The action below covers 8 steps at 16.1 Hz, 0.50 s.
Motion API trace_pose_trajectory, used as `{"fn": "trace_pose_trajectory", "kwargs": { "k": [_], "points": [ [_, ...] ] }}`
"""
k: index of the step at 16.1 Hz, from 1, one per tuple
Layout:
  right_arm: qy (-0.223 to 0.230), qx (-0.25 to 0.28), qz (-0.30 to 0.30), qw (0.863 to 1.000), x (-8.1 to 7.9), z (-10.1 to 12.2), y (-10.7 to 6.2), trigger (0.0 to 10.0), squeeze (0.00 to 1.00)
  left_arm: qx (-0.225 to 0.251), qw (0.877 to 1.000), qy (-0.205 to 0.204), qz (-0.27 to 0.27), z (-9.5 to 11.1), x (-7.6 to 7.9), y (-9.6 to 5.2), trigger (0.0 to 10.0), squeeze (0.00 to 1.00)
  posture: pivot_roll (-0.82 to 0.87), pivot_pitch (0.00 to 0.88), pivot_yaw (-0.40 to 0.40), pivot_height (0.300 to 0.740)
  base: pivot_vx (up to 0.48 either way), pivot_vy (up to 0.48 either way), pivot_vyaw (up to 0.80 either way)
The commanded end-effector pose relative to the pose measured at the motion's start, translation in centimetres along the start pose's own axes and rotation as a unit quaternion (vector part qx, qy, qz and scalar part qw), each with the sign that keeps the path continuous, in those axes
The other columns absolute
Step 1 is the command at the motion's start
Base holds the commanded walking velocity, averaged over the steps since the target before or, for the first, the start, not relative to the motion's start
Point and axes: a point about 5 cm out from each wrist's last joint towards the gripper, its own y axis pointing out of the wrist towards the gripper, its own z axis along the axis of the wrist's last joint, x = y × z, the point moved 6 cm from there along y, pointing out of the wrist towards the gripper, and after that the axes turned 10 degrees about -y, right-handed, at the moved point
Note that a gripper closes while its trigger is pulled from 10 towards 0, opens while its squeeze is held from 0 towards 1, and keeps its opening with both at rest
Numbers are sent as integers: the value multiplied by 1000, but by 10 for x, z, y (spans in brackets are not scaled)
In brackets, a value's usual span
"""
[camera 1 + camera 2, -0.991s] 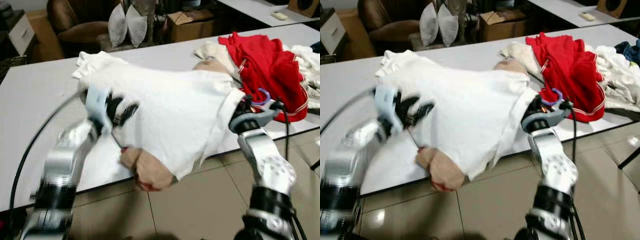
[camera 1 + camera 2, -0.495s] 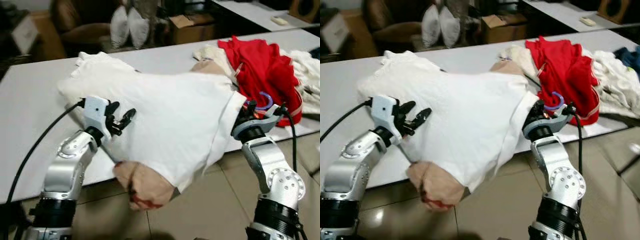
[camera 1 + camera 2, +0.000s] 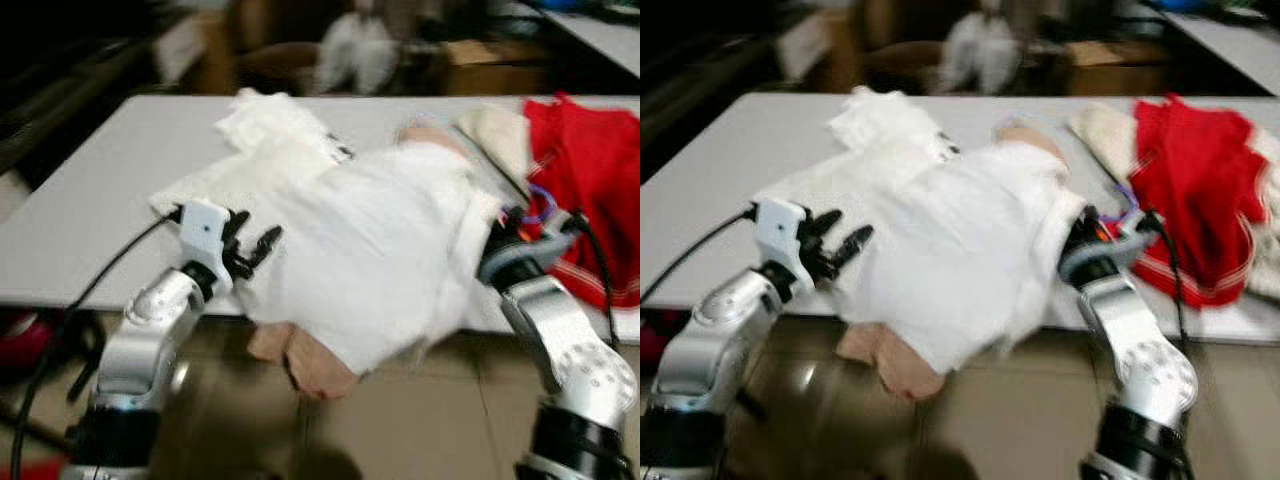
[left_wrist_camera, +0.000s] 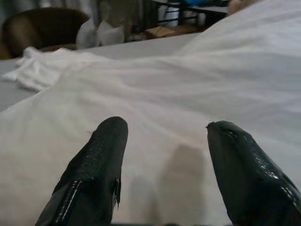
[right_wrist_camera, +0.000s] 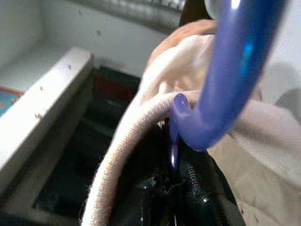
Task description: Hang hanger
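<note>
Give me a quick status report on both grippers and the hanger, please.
Left gripper open over the white shirt. Right gripper shut on the blue hanger at the collar. Not hung yet; red garment lies beside.

table [image 3: 90, 210]: grey, set on a glossy beige tiled floor [image 3: 420, 430] | brown armchair [image 4: 42, 28] and cardboard box [image 3: 490, 65] seen blurred behind it | second table [image 3: 610, 35] seen at far right

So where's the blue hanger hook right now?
The blue hanger hook sits at the right gripper, at the neckline of the white shirt, just left of the red garment on the table.
</note>
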Motion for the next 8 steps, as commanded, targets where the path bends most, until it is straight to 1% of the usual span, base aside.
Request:
{"fn": "trace_pose_trajectory", "kwargs": {
  "k": [1,3,5,7,8],
  "points": [
    [0,-8,27,1000,-14,-4,3,10000,0,7,1000,14,3,6,-2,-2,10000,0,-184,0,43,740,0,-371,800],
    [-6,-14,31,999,-13,-3,-1,10000,0,5,1000,15,4,5,-2,-4,10000,0,-184,0,43,740,0,-369,800],
    [-10,-26,43,999,-16,-5,-5,10000,0,2,1000,16,2,3,-1,-4,10000,0,-185,0,43,740,0,-371,800],
    [-27,-55,63,996,-20,-11,-11,10000,0,-2,1000,17,1,0,0,-5,10000,0,-184,0,38,740,0,-375,800],
    [-37,-70,75,994,-23,-16,-14,10000,0,-2,1000,18,2,0,0,-7,10000,0,-181,0,33,740,0,-244,794]
  ]
}}
